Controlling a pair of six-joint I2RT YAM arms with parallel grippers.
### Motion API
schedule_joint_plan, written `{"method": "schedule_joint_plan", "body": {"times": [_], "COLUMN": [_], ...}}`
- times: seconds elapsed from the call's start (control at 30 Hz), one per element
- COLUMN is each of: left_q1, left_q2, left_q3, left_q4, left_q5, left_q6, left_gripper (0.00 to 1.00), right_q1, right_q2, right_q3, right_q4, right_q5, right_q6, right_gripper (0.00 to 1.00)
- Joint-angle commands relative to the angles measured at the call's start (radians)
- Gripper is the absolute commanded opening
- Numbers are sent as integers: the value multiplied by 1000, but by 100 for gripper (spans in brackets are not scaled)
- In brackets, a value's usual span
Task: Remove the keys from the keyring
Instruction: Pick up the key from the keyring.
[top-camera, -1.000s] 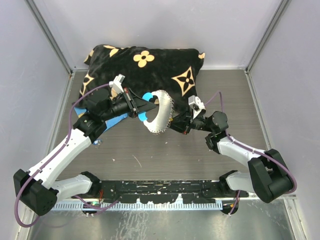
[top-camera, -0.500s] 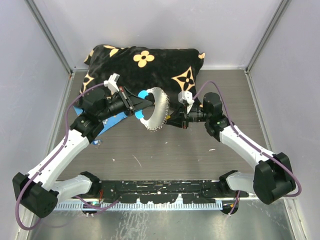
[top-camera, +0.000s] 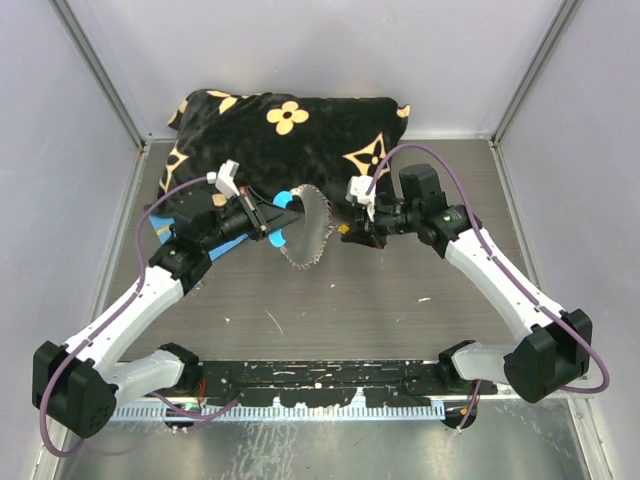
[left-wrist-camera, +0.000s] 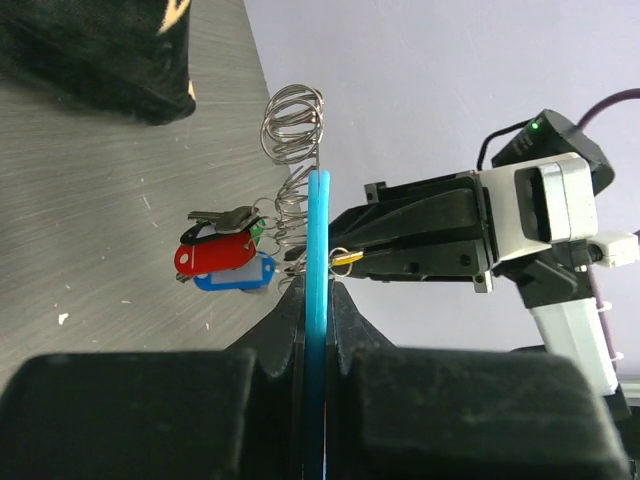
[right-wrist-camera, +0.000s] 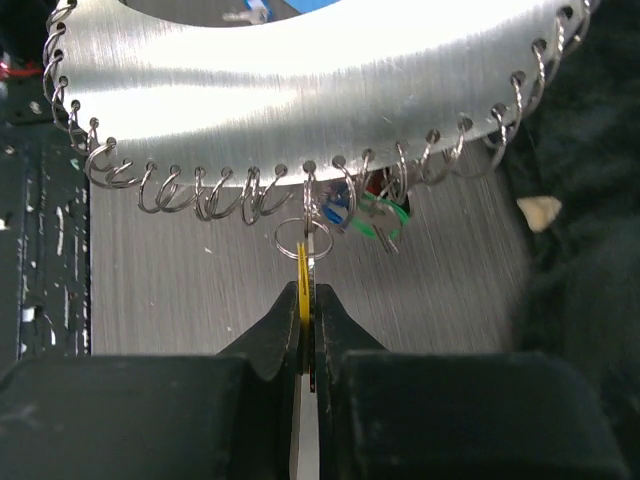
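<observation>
One blue key already lay on the desk: the left end effector (left-wrist-camera: 318, 288) clamped the keyring (top-camera: 306, 236) at 9 o'clock, and the right end effector (right-wrist-camera: 306, 300) pinched its yellow key (left-wrist-camera: 346, 258) at 3 o'clock. Other keys (left-wrist-camera: 222, 262) hung on it above the desk (top-camera: 350, 300).

I count 2 tools of mine, the left tool (top-camera: 283, 212) and the right tool (top-camera: 345, 236), 1 on either side of the 1 keyring (top-camera: 306, 232). On the keyring I make out 4 keys (left-wrist-camera: 225, 265): 1 red key (left-wrist-camera: 214, 258), 1 blue key (left-wrist-camera: 236, 281), 1 green key (right-wrist-camera: 379, 222) and 1 yellow key (right-wrist-camera: 302, 285). Behind the keyring lies 1 pillow (top-camera: 290, 130).
</observation>
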Motion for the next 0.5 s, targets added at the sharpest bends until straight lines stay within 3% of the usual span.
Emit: {"method": "schedule_joint_plan", "body": {"times": [0.0, 0.33, 0.47], "left_q1": [4, -30, -30], "left_q2": [-13, 48, 73], "left_q3": [-44, -188, -199], "left_q4": [229, 396, 412], "left_q5": [-19, -45, -19], "left_q6": [44, 24, 12], "left_gripper": [0, 0, 13], "right_q1": [20, 92, 102], "right_q2": [-4, 2, 0], "right_q3": [79, 173, 205], "right_q4": [-220, -392, -416], "right_q5": [193, 376, 384], "right_q6": [-129, -161, -157], "right_gripper": [1, 1, 1]}}
